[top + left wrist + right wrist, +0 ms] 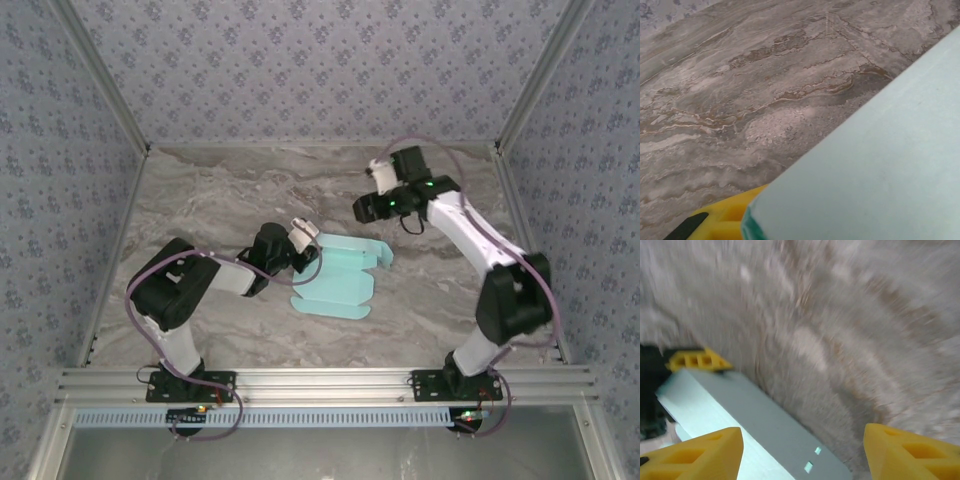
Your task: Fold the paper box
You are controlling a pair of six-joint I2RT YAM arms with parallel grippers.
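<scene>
The pale-blue paper box, partly folded with its flaps spread, lies near the middle of the marbled surface. The left end effector is at the box's upper left edge and is partly open. From the left wrist, the paper box runs close past the lens above one yellow finger. The right end effector hangs over the surface near the box's far right corner, clear of it. Its yellow fingers are spread wide with nothing between them. Its blurred wrist view looks down on the paper box, a pale face beside a shaded one, with the left arm's yellow fingertip at the far end.
</scene>
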